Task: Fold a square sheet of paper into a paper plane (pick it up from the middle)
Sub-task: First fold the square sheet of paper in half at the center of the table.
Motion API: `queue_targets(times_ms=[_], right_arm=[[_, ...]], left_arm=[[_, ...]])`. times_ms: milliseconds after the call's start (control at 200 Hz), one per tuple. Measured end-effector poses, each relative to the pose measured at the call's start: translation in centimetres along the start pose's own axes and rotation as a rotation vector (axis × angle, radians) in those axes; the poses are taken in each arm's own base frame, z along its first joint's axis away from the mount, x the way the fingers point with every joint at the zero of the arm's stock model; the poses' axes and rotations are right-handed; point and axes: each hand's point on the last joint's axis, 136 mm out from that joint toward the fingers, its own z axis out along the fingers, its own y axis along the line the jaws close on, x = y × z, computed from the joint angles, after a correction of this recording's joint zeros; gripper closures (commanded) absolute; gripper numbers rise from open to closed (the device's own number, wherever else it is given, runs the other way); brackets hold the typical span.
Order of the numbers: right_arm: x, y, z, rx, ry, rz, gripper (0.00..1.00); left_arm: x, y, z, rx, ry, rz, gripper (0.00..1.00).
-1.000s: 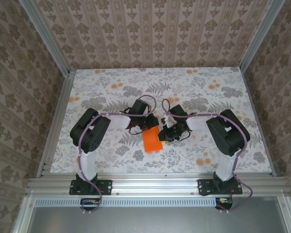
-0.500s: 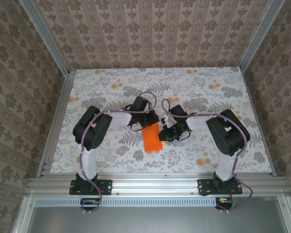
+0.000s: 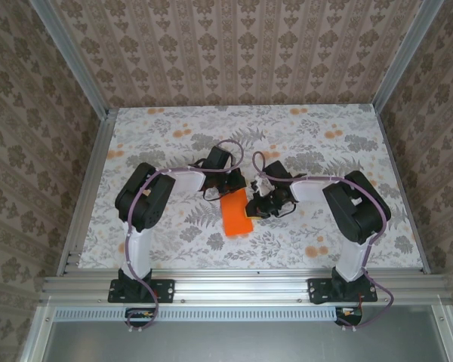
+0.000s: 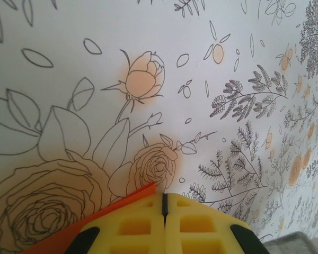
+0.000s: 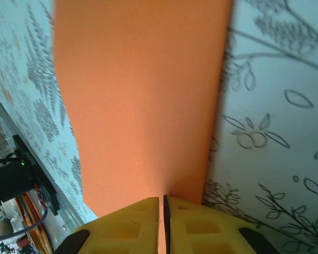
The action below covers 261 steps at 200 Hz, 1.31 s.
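Top external view: the orange sheet of paper (image 3: 236, 217) lies on the flowered table (image 3: 325, 151) between the two arms, a little nearer the rail than the middle. From here it looks like a narrow upright oblong (already doubled over, by the look of it), its long sides running away from the arm bases. The left gripper (image 3: 232, 187) sits at the far end of the sheet. The right gripper (image 3: 257, 202) comes in at its right edge, just beside the left one.

In the left wrist view, the yellow fingers (image 4: 201, 225) are pressed together with only a dark slit between them. An orange corner pokes out to the left of them and slips under the left pad. I cannot tell whether the paper is actually pinched there. A pale-orange printed rosebud (image 4: 143, 79) lies beyond on the cloth.

In the right wrist view, the pads are slightly apart. The sheet runs straight out from the seam between them, broad and smooth, and this claw is letting go of the paper.
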Motion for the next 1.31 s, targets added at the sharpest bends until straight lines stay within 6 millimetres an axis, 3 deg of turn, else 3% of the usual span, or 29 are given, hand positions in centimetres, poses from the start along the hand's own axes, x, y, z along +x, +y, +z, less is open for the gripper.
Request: queue_targets(times_ms=[285, 450, 800, 1305], right_arm=[[-5.1, 1.7, -1.0, 0.014, -0.16, 0.02, 0.87], [-6.0, 0.6, -0.2, 0.038, -0.172, 0.054, 0.87], [-4.5, -0.8, 0.9, 0.03, -0.126, 0.077, 0.87], [2.9, -1.5, 0.0, 0.014, -0.018, 0.086, 0.87]], left_arm=[[0.0, 0.0, 0.0, 0.014, 0.0, 0.029, 0.94], [0.0, 0.0, 0.1, 0.029, 0.0, 0.043, 0.94], [0.0, 0.0, 0.2, 0.084, -0.017, 0.092, 0.93], [-0.2, -0.2, 0.3, 0.133, -0.043, 0.123, 0.93]])
